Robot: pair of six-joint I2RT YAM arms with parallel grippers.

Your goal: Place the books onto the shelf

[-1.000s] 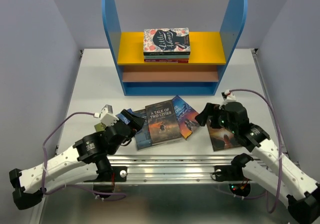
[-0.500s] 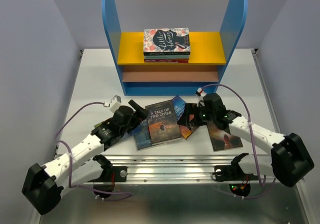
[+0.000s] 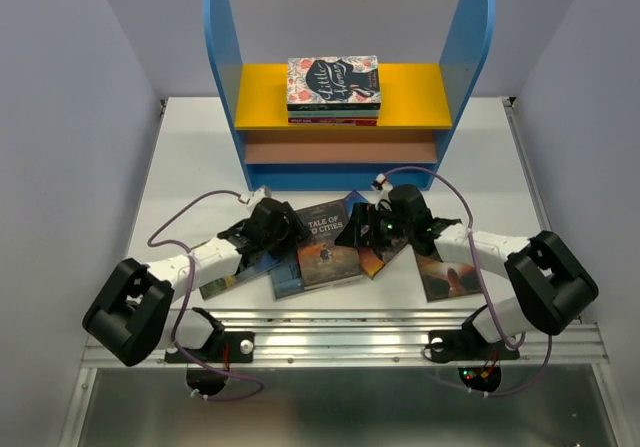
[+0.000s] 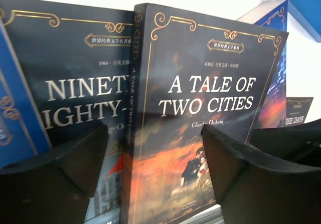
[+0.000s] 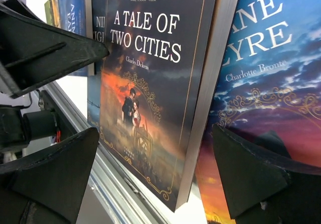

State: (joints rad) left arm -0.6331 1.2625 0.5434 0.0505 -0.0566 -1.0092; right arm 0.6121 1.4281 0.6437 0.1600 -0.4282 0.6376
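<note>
- Glossy dark paperback "A Tale of Two Cities" (image 3: pixel 328 252) tops overlapping thin books (image 3: pixel 378 245) at the white worktop's (image 3: pixel 190 167) near edge.
- Left gripper (image 4: pixel 153 134) and right gripper (image 5: pixel 155 134), matte black wedges, gape wide on either side of it.

White table (image 3: pixel 185 172), books (image 3: pixel 325 252), blue shelf (image 3: pixel 340 178)

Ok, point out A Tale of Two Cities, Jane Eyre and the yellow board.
A Tale of Two Cities (image 4: pixel 208 96): left wrist view, cover title.
Jane Eyre (image 5: pixel 271 38): right wrist view, cover title.
yellow board (image 3: pixel 260 95): top view, bare left part.
</note>
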